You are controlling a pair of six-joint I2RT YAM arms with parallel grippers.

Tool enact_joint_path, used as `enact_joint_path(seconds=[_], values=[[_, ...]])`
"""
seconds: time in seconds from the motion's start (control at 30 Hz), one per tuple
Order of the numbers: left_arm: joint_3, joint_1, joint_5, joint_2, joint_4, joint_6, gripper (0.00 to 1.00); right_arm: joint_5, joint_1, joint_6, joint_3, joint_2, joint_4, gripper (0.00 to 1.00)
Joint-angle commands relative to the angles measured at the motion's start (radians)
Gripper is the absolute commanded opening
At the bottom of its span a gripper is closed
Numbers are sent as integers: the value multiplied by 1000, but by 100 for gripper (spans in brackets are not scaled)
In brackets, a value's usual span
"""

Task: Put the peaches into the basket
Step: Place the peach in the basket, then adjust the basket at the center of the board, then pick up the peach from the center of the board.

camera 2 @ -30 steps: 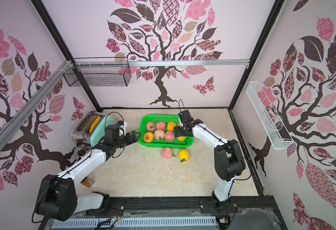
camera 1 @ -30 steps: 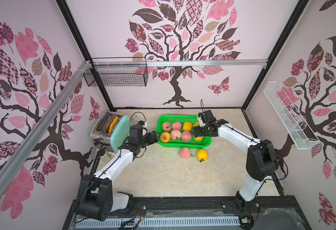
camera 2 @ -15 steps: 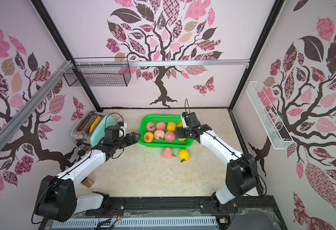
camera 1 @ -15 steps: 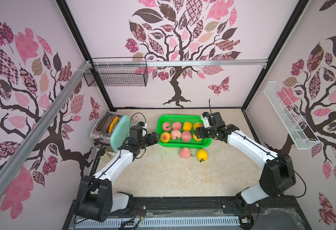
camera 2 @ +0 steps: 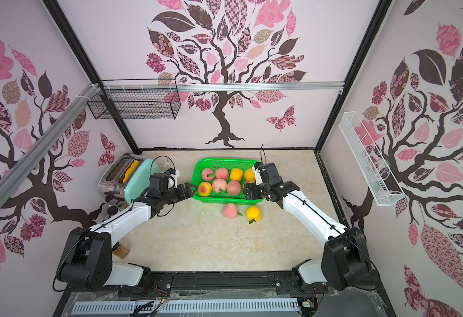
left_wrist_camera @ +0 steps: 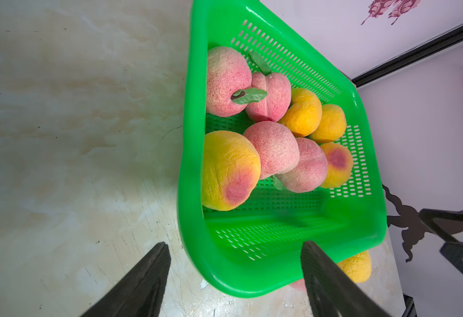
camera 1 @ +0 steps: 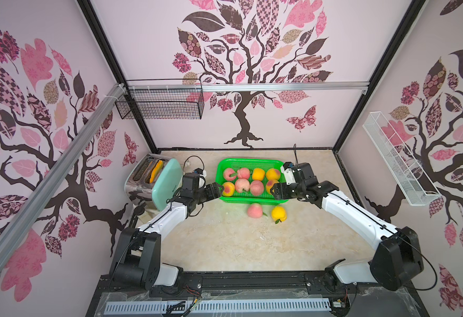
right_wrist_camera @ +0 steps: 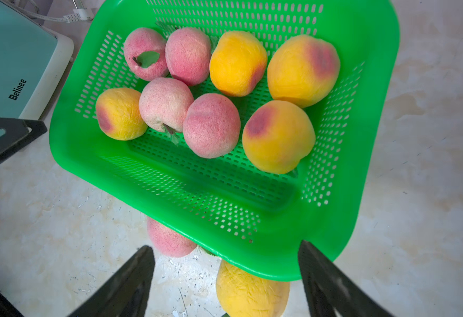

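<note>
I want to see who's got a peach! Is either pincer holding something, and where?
Nothing is held. The left pincer and the right pincer are both open and empty, near the basket.

Left tool [camera 1: 219,189], right tool [camera 1: 274,191]: jaws apart, empty.

Looks like a robot test box dressed up as a little kitchen: pink walls [camera 1: 153,41] with a stuck-on tree [camera 1: 243,109], black corner posts [camera 1: 104,46], a stone-look surface [camera 1: 224,241], a toaster [camera 1: 167,181], wire baskets [camera 1: 159,107] on the walls, two white arms [camera 1: 167,216] fixed to a front rail [camera 1: 252,282].
</note>
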Motion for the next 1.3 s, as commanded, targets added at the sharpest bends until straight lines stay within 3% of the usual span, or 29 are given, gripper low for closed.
enact_joint_path(seconds=[0.0,0.43,0.9,1.27], values=[[3,-14,22,20,43,1,79,-36,2,32,-66,-34,14,84],[43,-79,22,55,67,-17,79,1,2,81,-234,-156,-48,84],[31,-83,-58,-12,-8,20,79,-49,12,58,-179,51,32,85],[35,-77,-68,-17,-17,24,79,-46,26,48,-178,124,54,84]])
